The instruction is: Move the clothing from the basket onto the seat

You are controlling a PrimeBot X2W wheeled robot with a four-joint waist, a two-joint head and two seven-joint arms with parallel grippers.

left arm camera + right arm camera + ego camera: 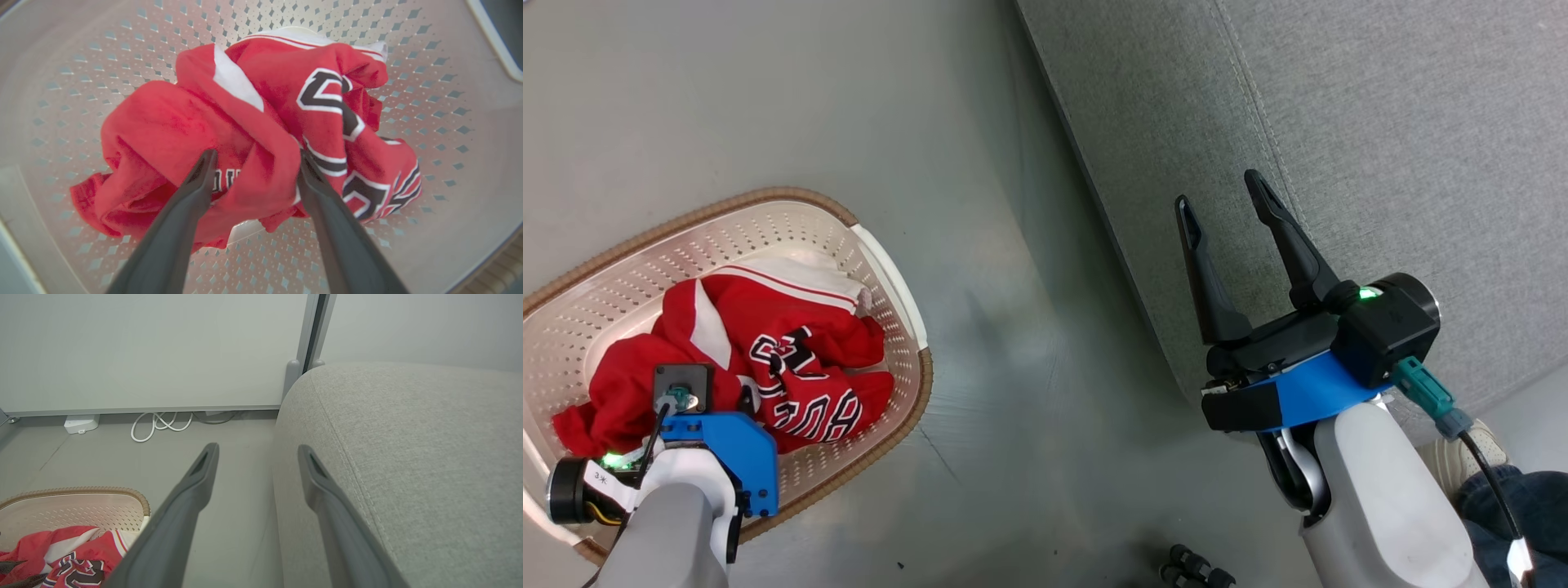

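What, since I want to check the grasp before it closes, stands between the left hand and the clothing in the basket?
Nothing visible does. The open left hand is down inside the basket, one finger on each side of a raised fold of the clothing, with no other thing between them.

Counts: 1 basket (pixel 768 194), 1 seat (pixel 1380 122), 2 grippers (left gripper (pixel 257 155), right gripper (pixel 1217 189)). clothing (pixel 800 359): 1 red heap, piece count unclear. Extras: 1 white cable coil (pixel 159 424), 1 white box (pixel 81 424), 1 shoe (pixel 1462 457) at frame edge.
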